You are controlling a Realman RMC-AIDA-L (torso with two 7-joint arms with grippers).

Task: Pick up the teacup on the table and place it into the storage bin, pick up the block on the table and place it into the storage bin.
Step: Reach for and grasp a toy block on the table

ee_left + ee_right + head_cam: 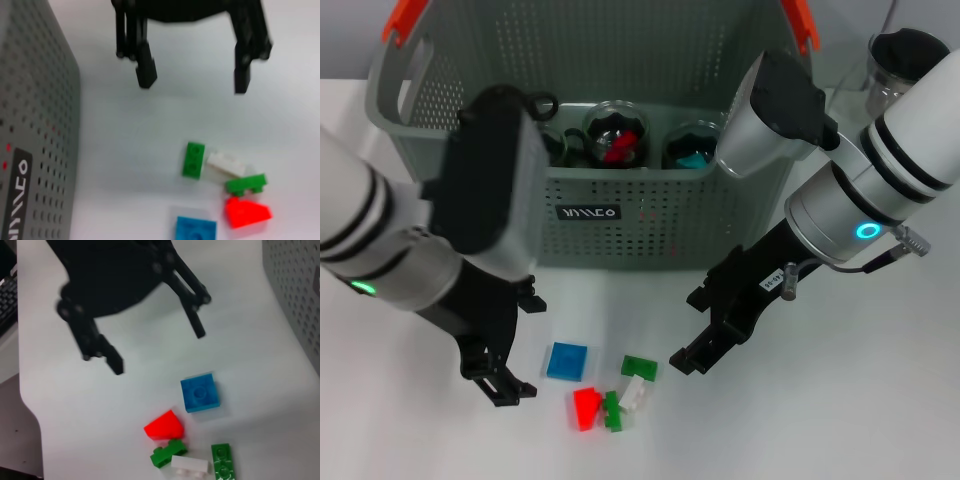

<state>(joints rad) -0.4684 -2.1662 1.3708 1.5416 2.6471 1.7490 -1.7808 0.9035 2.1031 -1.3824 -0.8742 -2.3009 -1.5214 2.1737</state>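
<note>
The grey-green storage bin (650, 215) stands at the back middle and holds three dark teacups (616, 132). Another dark glass cup (900, 55) stands on the table to the bin's right, partly hidden behind my right arm. Loose blocks lie in front of the bin: blue (566, 360), red (586, 408), white (634, 393) and two green (639, 367). My left gripper (505, 380) hangs open just left of the blue block. My right gripper (690, 330) hangs open just right of the green block. Both hold nothing.
The bin's perforated wall (35, 150) with its black label lies close behind the blocks. In the left wrist view the left gripper shows; in the right wrist view the right gripper does. A keyboard (7, 300) sits off the table edge.
</note>
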